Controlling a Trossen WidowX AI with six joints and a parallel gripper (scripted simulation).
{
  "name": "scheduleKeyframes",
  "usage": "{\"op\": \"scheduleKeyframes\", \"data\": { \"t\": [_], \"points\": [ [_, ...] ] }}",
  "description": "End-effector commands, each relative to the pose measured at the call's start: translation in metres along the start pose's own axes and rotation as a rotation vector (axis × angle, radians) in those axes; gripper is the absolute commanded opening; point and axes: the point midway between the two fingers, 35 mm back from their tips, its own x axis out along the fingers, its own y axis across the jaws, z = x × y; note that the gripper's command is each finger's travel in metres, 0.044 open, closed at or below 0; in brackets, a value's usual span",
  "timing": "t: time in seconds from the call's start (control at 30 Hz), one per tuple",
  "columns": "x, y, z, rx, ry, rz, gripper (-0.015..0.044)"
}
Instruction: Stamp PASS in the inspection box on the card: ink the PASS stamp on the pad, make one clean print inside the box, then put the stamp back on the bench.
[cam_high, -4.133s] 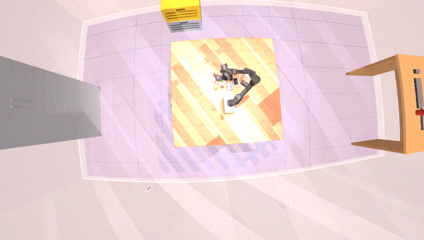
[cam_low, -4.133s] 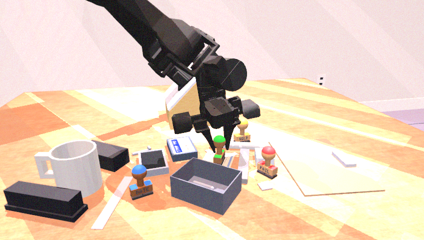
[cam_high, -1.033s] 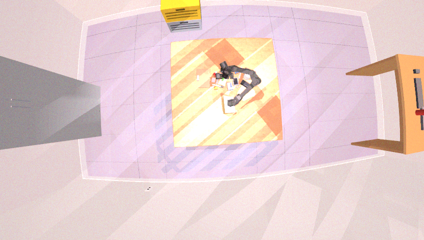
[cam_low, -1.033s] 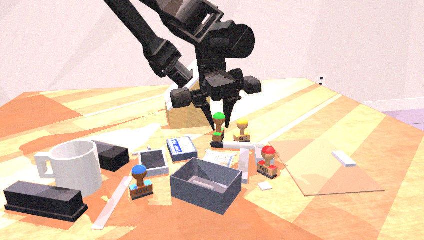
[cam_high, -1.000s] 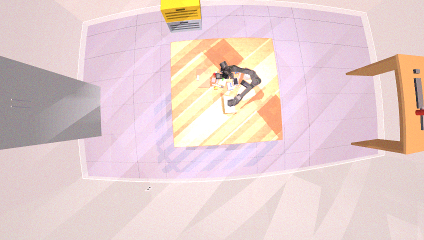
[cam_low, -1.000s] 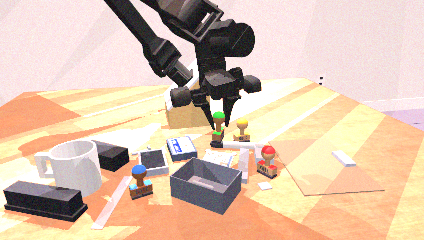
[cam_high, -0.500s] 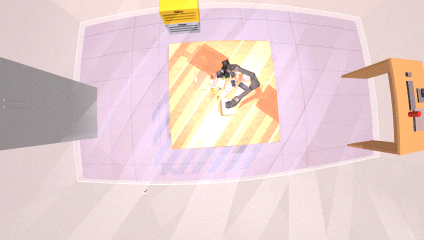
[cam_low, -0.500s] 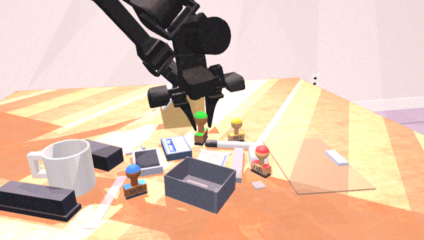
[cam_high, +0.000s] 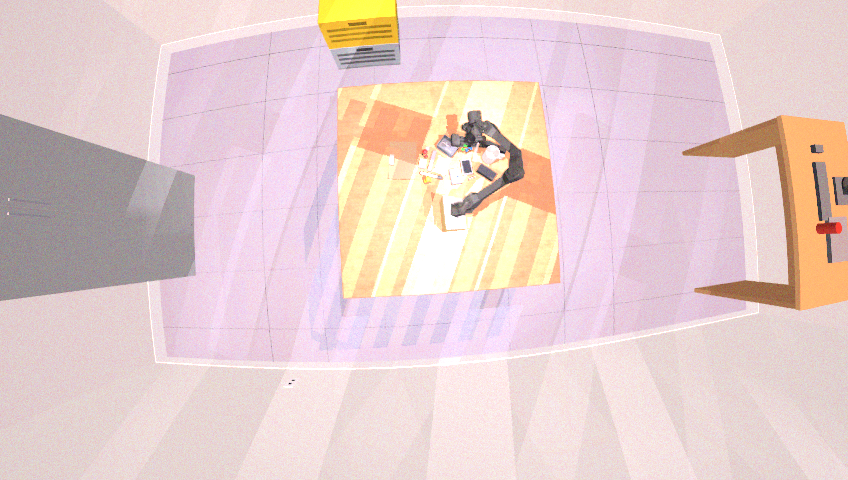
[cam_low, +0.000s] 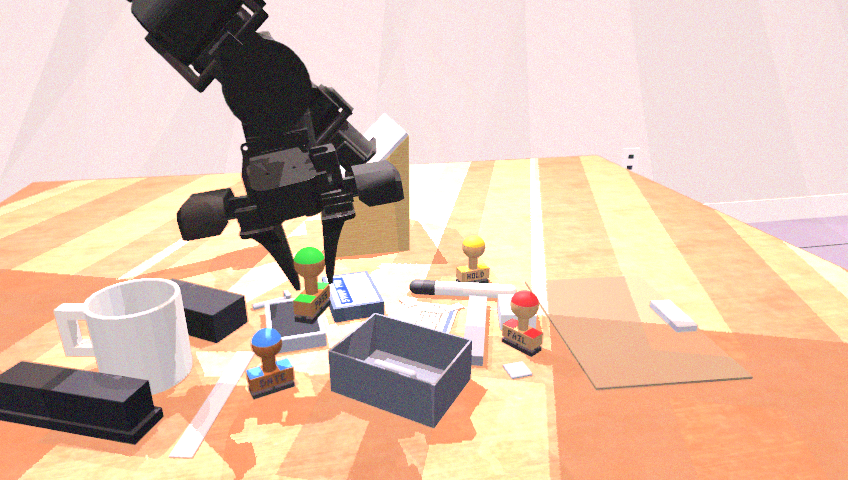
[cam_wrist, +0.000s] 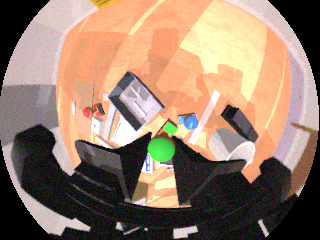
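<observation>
My gripper (cam_low: 313, 283) (cam_wrist: 162, 136) is shut on the green-knobbed PASS stamp (cam_low: 311, 300) (cam_wrist: 161, 150), holding it slightly tilted. In the exterior view the stamp's base overlaps the right part of the open ink pad (cam_low: 304, 342), a light tray with a dark surface; I cannot tell whether they touch. The fingers and knob hide most of the pad in the wrist view. The card (cam_low: 437, 314) (cam_wrist: 121, 133) lies flat to the right of the pad in the exterior view, partly behind the grey box. Its inspection box and any print cannot be made out.
A blue-labelled box (cam_low: 360, 291) lies behind the pad. The grey open box (cam_low: 392, 380) (cam_wrist: 136, 101) and DATE stamp (cam_low: 269, 374) (cam_wrist: 190, 122) stand in front. The mug (cam_low: 142, 339) and black blocks are left; the FAIL stamp (cam_low: 523, 333), HOLD stamp (cam_low: 473, 267) and marker (cam_low: 464, 289) are right.
</observation>
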Motion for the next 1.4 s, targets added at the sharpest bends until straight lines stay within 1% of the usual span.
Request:
{"op": "scheduleKeyframes", "data": {
  "t": [0.0, 1.37],
  "points": [
    [-0.002, -0.001, 0.002, -0.015, -0.005, -0.002, 0.0000],
    [0.064, -0.011, -0.002, -0.015, -0.005, -0.005, 0.0000]
  ]
}}
